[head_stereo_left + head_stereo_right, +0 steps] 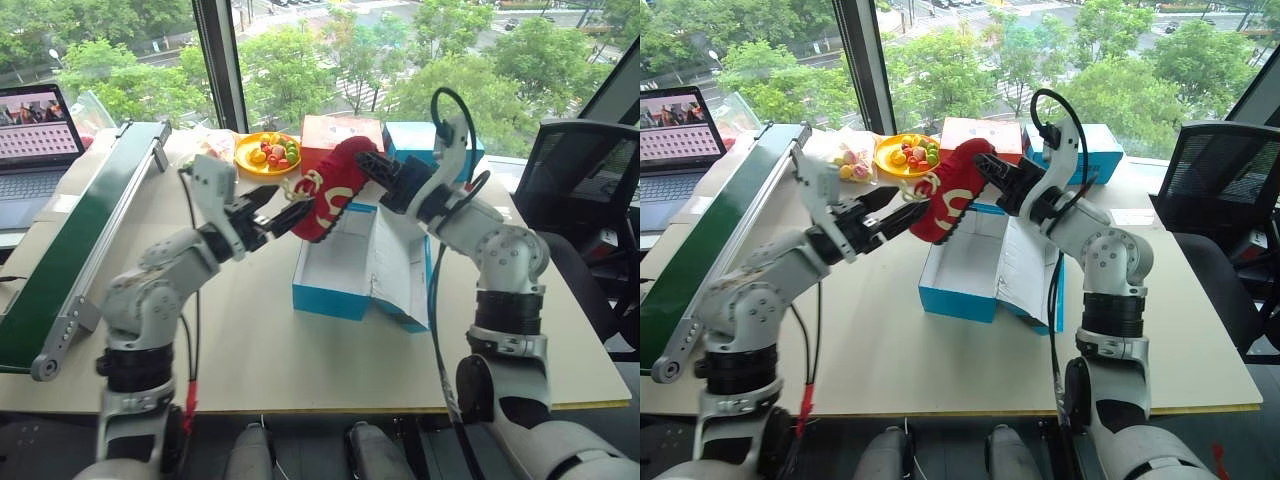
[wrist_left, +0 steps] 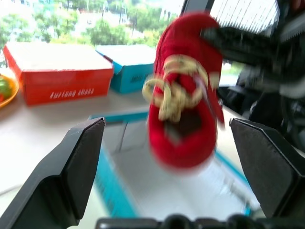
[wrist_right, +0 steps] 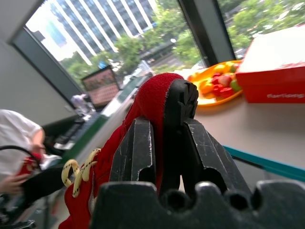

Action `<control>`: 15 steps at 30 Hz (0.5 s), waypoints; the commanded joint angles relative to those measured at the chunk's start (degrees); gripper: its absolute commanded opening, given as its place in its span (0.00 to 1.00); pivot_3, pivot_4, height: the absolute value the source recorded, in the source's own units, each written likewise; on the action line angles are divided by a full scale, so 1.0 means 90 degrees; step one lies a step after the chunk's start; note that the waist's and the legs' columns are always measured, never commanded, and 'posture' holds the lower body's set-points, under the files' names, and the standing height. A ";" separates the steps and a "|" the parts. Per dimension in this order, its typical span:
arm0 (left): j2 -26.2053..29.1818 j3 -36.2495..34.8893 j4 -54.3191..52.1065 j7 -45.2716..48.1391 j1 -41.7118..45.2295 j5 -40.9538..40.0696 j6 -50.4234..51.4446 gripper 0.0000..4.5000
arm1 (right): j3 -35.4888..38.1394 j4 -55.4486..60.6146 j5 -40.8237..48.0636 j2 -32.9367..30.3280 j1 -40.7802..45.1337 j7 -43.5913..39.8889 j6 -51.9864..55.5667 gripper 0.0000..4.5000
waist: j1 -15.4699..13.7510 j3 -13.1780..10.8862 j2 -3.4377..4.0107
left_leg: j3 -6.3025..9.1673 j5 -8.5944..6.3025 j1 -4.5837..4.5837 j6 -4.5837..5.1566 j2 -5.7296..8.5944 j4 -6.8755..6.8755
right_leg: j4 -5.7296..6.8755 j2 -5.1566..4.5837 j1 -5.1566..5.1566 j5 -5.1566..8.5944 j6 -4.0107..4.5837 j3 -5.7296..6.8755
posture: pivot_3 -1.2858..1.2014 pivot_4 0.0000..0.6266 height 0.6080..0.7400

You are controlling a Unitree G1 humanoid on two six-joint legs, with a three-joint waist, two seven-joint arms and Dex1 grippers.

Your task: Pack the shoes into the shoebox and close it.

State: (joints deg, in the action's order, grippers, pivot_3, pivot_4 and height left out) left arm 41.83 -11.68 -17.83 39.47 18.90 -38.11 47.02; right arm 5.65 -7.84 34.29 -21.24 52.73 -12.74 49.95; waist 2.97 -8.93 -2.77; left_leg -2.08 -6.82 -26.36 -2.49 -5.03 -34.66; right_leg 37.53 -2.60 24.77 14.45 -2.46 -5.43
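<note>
One red shoe (image 1: 330, 192) with yellow laces hangs in the air over the open shoebox (image 1: 328, 299). The shoebox is bright blue outside and white inside, and its lid (image 1: 402, 268) is folded out to the right. My right gripper (image 3: 167, 112) is shut on the shoe's upper edge and holds it from the right. My left gripper (image 1: 287, 213) stands open just left of the shoe, level with its laces and apart from it. In the left wrist view the shoe (image 2: 183, 107) hangs between and beyond the two spread fingers (image 2: 71, 167).
Behind the shoebox stand a red box (image 1: 338, 133) and a plainer blue box (image 1: 425, 140). A yellow plate of fruit (image 1: 267, 154) sits at the back. A green conveyor (image 1: 90, 230) and a laptop (image 1: 35, 140) are on the left, a black chair (image 1: 580, 190) on the right. A person (image 3: 19, 143) sits to the left of the table.
</note>
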 commanded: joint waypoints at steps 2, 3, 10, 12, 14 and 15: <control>0.0306 -0.0131 0.0028 0.0233 -0.0146 0.0381 -0.0564 1.00 | -0.0354 0.0153 -0.0551 -0.0079 0.0259 0.0149 0.0345 0.07 | -0.0076 -0.0001 0.0001 | 0.0000 0.0000 0.0000 0.0000 -0.0001 0.0002 | 0.0002 0.0000 0.0003 0.0002 0.0003 0.0002 | 0.52 0.24 1.00; 0.0259 -0.0130 0.0004 0.0179 -0.0163 0.0402 -0.0586 1.00 | -0.0387 0.0206 -0.0600 -0.0075 0.0218 0.0195 0.0495 0.07 | -0.0093 -0.0001 0.0001 | 0.0000 0.0000 -0.0002 0.0000 -0.0001 0.0002 | 0.0002 -0.0001 0.0003 0.0003 0.0003 0.0003 | 0.52 0.24 1.00; -0.0068 0.0031 -0.0353 0.0004 -0.0317 0.0413 -0.0576 1.00 | -0.0511 0.0786 -0.0917 -0.0178 -0.0226 0.0355 0.1366 0.07 | -0.0106 -0.0001 0.0001 | -0.0002 -0.0001 -0.0009 0.0000 -0.0002 0.0003 | 0.0002 -0.0002 0.0007 0.0004 0.0002 0.0004 | 0.52 0.24 1.00; -0.0129 0.0001 -0.0368 -0.0037 -0.0339 0.0407 -0.0585 1.00 | -0.0467 0.1169 -0.0863 -0.0155 -0.0484 0.0421 0.1796 0.07 | -0.0107 -0.0001 0.0001 | -0.0002 -0.0002 -0.0009 0.0002 -0.0001 0.0005 | 0.0003 -0.0002 0.0008 0.0006 0.0003 0.0004 | 0.52 0.24 1.00; -0.0156 -0.0017 -0.0362 -0.0062 -0.0352 0.0456 -0.0610 1.00 | -0.0390 0.1356 -0.0879 -0.0047 -0.0673 0.0502 0.2047 0.07 | -0.0105 -0.0001 0.0000 | -0.0002 -0.0002 -0.0009 0.0002 -0.0002 0.0004 | 0.0004 -0.0001 0.0008 0.0006 0.0003 0.0004 | 0.52 0.24 1.00; -0.0160 -0.0026 -0.0360 -0.0073 -0.0356 0.0467 -0.0609 1.00 | -0.0389 0.1384 -0.0931 -0.0012 -0.0718 0.0527 0.2083 0.07 | -0.0105 -0.0001 0.0000 | -0.0002 -0.0002 -0.0009 0.0002 -0.0002 0.0003 | 0.0005 -0.0001 0.0008 0.0006 0.0003 0.0004 | 0.52 0.24 1.00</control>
State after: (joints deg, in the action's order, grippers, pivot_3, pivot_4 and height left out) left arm 40.48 -11.06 -19.31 39.24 15.51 -34.07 42.69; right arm 0.63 1.18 26.05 -21.52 46.33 -8.73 67.22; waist 2.03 -8.93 -2.77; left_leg -2.10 -6.84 -26.44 -2.47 -5.04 -34.66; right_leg 37.60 -2.61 24.85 14.51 -2.43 -5.40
